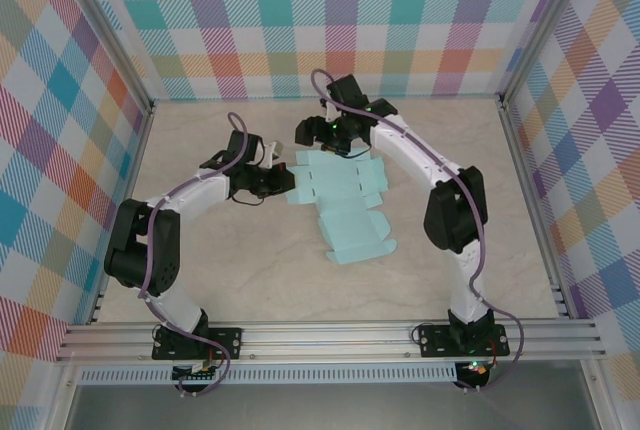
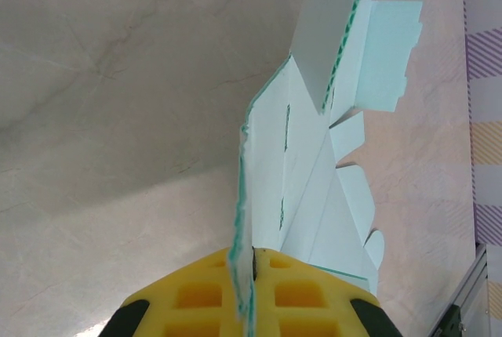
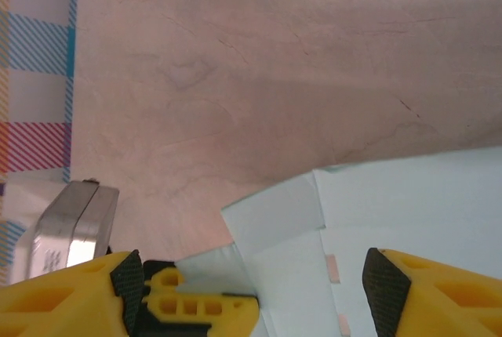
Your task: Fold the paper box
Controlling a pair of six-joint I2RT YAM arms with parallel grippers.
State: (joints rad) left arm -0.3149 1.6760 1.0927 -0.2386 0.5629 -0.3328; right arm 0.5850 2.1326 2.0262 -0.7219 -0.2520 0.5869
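The paper box [image 1: 340,200] is a flat pale aqua die-cut sheet with notched flaps, lying mid-table. My left gripper [image 1: 280,182] is shut on its left edge. In the left wrist view the yellow fingers [image 2: 196,298] pinch that edge [image 2: 249,274], which is lifted so the paper box [image 2: 314,172] stretches away from them. My right gripper [image 1: 325,135] hovers over the sheet's far edge. In the right wrist view the right gripper [image 3: 257,286] stands open, its black pads [image 3: 383,282] wide apart, with a corner flap of the paper box [image 3: 290,219] lying between them, ungripped.
Plaid walls [image 1: 330,10] enclose the marble-look table [image 1: 200,280] on three sides. An aluminium rail [image 1: 330,335] runs along the near edge by the arm bases. A grey metal block [image 3: 70,227] shows at the left of the right wrist view.
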